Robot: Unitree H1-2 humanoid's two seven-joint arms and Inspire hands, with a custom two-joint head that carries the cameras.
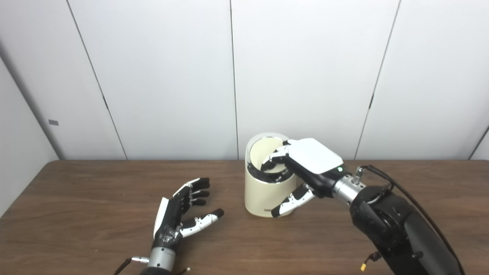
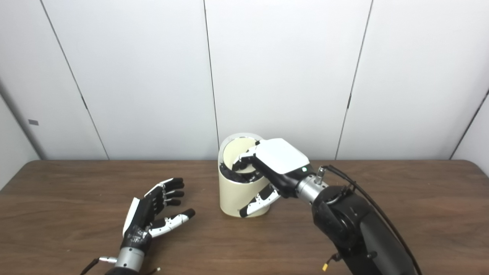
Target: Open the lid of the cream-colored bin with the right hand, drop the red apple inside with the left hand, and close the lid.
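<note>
The cream-colored bin (image 1: 263, 194) stands at mid-table with its lid (image 1: 263, 149) tilted up toward the back, showing the pale underside and the dark rim of the opening. My right hand (image 1: 305, 164) is at the bin's top. Its fingers (image 1: 276, 157) curl against the raised lid, and its thumb (image 1: 292, 202) stretches down the bin's front wall. My left hand (image 1: 182, 212) rests low over the table, left of the bin and apart from it, palm toward the bin with fingers spread and nothing in it. No red apple shows in either view, and the bin's inside is mostly hidden.
The brown wooden table (image 1: 95, 198) ends in a far edge just behind the bin, in front of white wall panels (image 1: 172, 76). My right forearm (image 1: 393, 229) crosses the table's right front, with a black cable looping over it.
</note>
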